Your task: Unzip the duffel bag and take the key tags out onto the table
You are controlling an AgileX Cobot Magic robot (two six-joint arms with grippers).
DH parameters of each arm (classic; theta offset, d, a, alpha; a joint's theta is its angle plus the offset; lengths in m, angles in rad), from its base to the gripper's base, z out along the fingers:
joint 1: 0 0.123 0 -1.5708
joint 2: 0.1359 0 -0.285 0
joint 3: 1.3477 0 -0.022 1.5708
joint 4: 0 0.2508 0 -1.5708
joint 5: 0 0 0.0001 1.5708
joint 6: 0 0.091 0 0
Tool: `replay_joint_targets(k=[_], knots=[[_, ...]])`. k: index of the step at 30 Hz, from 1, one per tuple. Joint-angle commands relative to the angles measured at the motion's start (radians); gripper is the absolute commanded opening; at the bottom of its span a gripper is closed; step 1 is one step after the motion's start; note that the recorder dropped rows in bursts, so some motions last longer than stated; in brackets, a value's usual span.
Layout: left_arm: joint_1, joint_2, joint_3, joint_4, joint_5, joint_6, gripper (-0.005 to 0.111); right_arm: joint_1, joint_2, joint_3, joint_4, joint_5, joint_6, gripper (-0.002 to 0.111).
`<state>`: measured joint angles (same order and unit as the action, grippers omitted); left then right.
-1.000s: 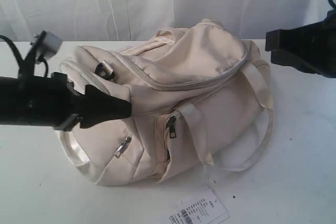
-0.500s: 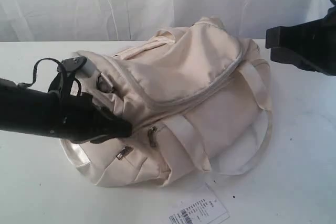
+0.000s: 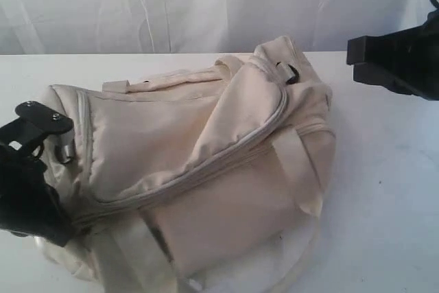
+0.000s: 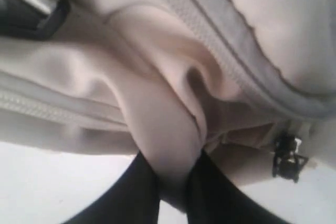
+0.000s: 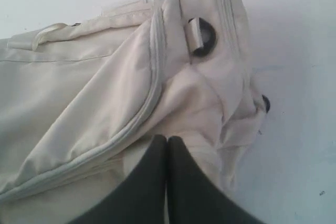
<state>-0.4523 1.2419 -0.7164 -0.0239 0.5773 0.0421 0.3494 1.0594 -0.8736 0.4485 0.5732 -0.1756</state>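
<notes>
The cream duffel bag [image 3: 199, 169] lies on the white table [image 3: 384, 224], its grey main zipper [image 3: 206, 169] zipped along the top. My left gripper [image 3: 34, 190] is at the bag's left end. In the left wrist view it [image 4: 173, 174] is shut on a fold of the bag's cream fabric [image 4: 168, 129], near a dark zipper pull [image 4: 287, 156]. My right gripper [image 3: 357, 60] hangs shut and empty above the bag's right end. In the right wrist view its tips [image 5: 167, 141] hover over the bag [image 5: 79, 103], near a black ring [image 5: 202, 36]. The key tags are hidden.
A white curtain [image 3: 171, 5] hangs behind the table's back edge. Bare tabletop [image 5: 299, 129] lies to the right of the bag. A cream webbing strap [image 3: 302, 169] runs down the bag's front side.
The left gripper closed on the bag's fabric and dragged the bag left and nearer the camera, turning it. The paper label is no longer visible. The right arm has not moved.
</notes>
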Motion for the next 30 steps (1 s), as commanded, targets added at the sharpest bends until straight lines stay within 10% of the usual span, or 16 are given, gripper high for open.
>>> replay_joint_targets(k=[1,7,17,30], knots=[[0.002,-0.024,-0.008,0.342,0.245,-0.187,0.000,0.002,0.000,-0.004,0.004,0.001,-0.011,0.000],[0.002,-0.024,-0.013,0.397,0.222,-0.226,0.003,0.002,0.000,-0.002,-0.005,0.005,-0.011,0.000],[0.002,-0.030,-0.090,0.343,0.268,-0.226,0.069,0.002,0.000,0.005,-0.015,-0.007,-0.011,0.000],[0.002,-0.108,-0.340,0.362,0.263,-0.230,0.070,0.002,0.000,0.003,-0.004,-0.016,-0.011,0.000]])
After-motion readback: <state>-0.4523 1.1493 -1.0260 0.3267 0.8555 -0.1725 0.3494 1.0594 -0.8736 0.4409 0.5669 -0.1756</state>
